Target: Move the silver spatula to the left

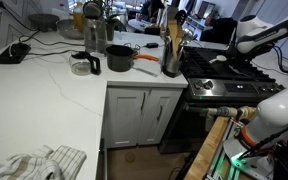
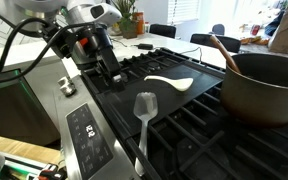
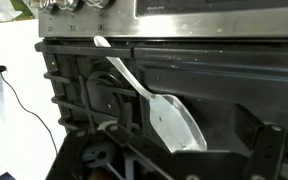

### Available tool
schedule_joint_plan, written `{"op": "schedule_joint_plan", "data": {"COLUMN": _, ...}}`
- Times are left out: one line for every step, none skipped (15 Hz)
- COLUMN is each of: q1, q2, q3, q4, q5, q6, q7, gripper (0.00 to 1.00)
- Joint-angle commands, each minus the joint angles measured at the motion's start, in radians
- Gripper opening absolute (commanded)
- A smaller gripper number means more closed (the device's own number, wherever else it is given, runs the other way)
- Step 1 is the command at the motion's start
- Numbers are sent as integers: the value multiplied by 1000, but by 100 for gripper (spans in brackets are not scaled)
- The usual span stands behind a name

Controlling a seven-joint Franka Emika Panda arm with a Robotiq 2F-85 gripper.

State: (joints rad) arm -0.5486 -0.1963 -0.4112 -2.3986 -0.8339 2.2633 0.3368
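Black grates (image 3: 84,100) fill the bottom of my wrist view, and on them lies the silver spatula (image 3: 176,125), blade flat on the cooktop and its thin handle running up and away to the stove's front edge, where the tip reaches the steel control panel (image 3: 184,15). Seen in an exterior view, the same spatula lies lengthwise with its handle over the front rim and its blade toward the middle of the cooktop. My end effector (image 2: 112,75) hangs over the front edge of the stove, apart from the spatula and touching nothing that I can see; its fingers are wide apart. Just beyond the silver blade lies a white spoon (image 2: 170,83), set crosswise. To the right of it stands a large dark pot (image 2: 269,90) with a wooden spoon (image 2: 220,47) leaning in it. Beside the stove a white table (image 1: 54,90) carries a crumpled cloth (image 1: 34,162) at its near corner
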Motion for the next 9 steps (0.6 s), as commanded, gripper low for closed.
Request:
{"op": "schedule_joint_plan", "data": {"q1": 26, "q2": 91, "q3": -7, "q4": 55, "q5": 27, "q6": 12, "q7": 81, "gripper": 100}}
{"op": "schedule_joint_plan", "data": {"q1": 31, "q2": 109, "q3": -10, "q4": 67, "q5": 27, "q6": 18, "q7": 105, "gripper": 100}}
{"op": "schedule_joint_plan", "data": {"q1": 36, "q2": 126, "q3": -12, "q4": 76, "q5": 29, "q6": 21, "q7": 124, "gripper": 100}}
{"op": "schedule_joint_plan", "data": {"q1": 39, "q2": 144, "q3": -15, "q4": 88, "q5": 33, "q6": 27, "q7": 140, "gripper": 100}}
{"op": "schedule_joint_plan", "data": {"q1": 43, "q2": 161, "q3": -17, "q4": 99, "q5": 42, "q6": 32, "q7": 149, "gripper": 100}}
{"op": "schedule_joint_plan", "data": {"q1": 46, "q2": 179, "q3": -19, "q4": 111, "q5": 53, "q6": 41, "q7": 152, "gripper": 100}}
{"op": "schedule_joint_plan", "data": {"q1": 47, "q2": 197, "q3": -21, "q4": 121, "q5": 57, "q6": 53, "q7": 162, "gripper": 100}}
{"op": "schedule_joint_plan", "data": {"q1": 49, "q2": 214, "q3": -22, "q4": 134, "q5": 67, "q6": 58, "q7": 162, "gripper": 100}}
{"op": "schedule_joint_plan", "data": {"q1": 49, "q2": 232, "q3": -23, "q4": 145, "q5": 71, "q6": 64, "q7": 169, "gripper": 100}}
